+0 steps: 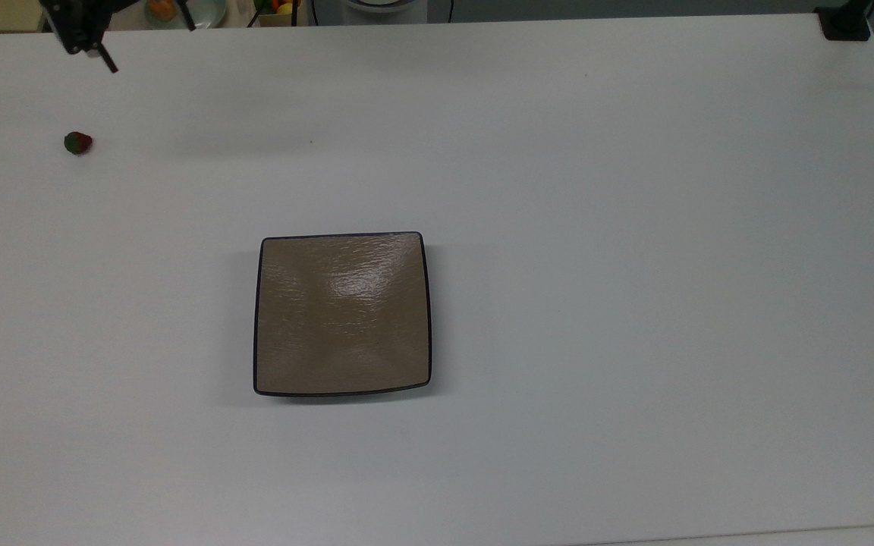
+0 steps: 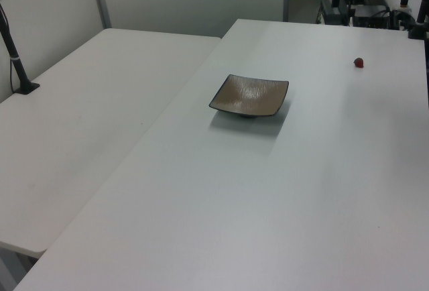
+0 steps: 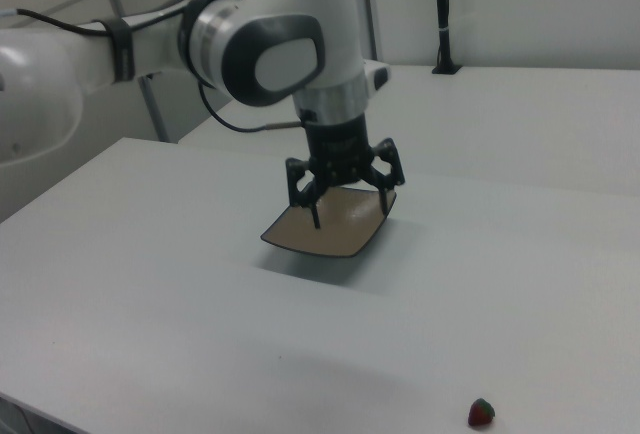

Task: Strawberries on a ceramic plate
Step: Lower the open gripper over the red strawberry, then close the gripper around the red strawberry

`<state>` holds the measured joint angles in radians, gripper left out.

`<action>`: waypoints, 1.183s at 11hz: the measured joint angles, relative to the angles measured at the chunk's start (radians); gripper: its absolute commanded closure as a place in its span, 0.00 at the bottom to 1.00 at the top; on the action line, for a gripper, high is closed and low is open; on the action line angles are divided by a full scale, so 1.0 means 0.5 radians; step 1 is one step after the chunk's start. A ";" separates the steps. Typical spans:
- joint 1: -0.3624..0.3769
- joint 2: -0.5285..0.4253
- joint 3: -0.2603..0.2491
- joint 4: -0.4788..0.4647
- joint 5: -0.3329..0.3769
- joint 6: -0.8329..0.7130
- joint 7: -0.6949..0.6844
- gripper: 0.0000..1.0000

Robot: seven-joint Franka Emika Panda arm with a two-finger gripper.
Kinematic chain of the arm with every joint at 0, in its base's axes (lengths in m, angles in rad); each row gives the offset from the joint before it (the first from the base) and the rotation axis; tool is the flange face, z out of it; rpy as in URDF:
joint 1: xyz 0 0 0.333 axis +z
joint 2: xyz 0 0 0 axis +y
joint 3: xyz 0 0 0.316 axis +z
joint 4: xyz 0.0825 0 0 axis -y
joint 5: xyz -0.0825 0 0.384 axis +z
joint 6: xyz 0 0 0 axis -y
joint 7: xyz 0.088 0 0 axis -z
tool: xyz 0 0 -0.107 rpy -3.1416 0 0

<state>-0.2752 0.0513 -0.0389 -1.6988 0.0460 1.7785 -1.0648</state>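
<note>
- Surface: a plain white desk [image 1: 634, 227], with a second white desk joined beside it at the left view's left.
- Strawberry [image 1: 78, 142]: one tiny red fruit with a dark green cap, lying on the bare desk near the top view's left edge, well apart from the plate; also seen in the right view [image 3: 481, 412] and the left view [image 2: 359, 62].
- Ceramic plate [image 1: 342, 314]: square, glossy tan-brown with a dark rim, sitting flat and bare toward the desk's middle.
- Gripper [image 3: 347, 206]: raised above the desk, fingers pointing down and spread wide, holding nothing; in the top view [image 1: 145, 42] it sits at the top edge, not yet over the fruit.
- Step in hand, as you should judge it: the approach to the strawberry.
- Handling advice: centre your spread fingers squarely over the fruit before you descend; the fruit is small and rounded, so an off-centre closing may roll it away.
- Descend low enough to take the red body rather than the leafy cap, then close gently.
</note>
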 measured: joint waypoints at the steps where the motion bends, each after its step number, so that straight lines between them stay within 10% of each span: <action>1: -0.035 0.030 0.000 -0.026 0.000 0.046 -0.060 0.00; 13: -0.118 0.339 -0.299 -0.339 -0.007 0.690 -0.852 0.00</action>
<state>-0.3344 0.2208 -0.1885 -1.8682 0.0426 2.1235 -1.4906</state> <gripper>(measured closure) 0.000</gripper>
